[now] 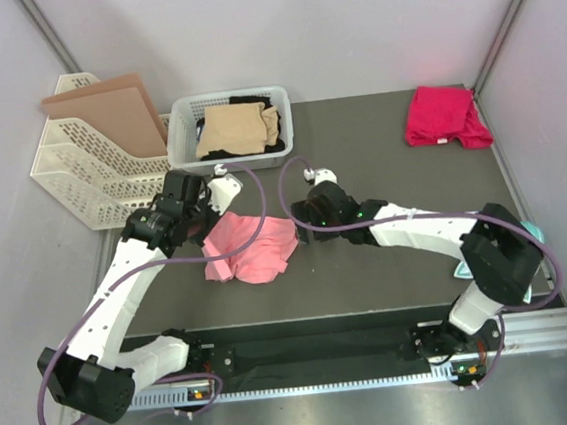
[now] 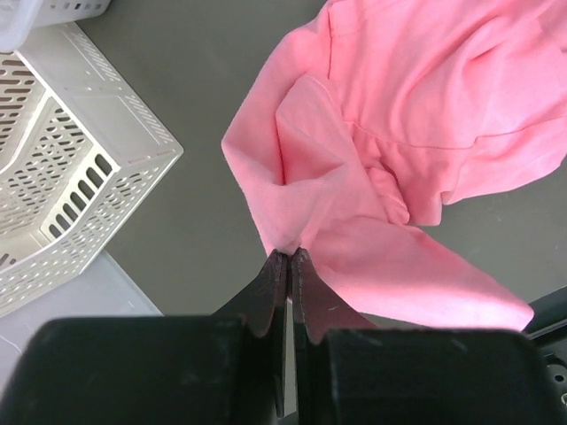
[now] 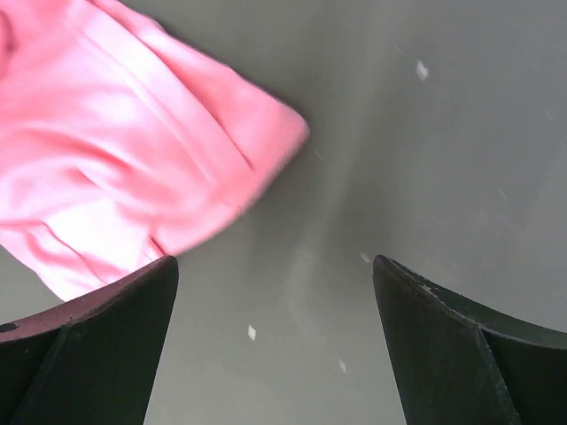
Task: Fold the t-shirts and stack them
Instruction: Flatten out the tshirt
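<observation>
A salmon pink t-shirt lies crumpled on the dark mat in the middle. My left gripper is shut on the edge of the pink t-shirt at its far left corner. My right gripper is open and empty just right of the shirt; the pink t-shirt shows beside its left finger. A magenta-red t-shirt lies folded at the far right. Tan and black t-shirts lie in the white basket.
A white slatted file rack with a brown board stands at the far left, also seen in the left wrist view. A teal object peeks out behind the right arm. Grey walls enclose the mat.
</observation>
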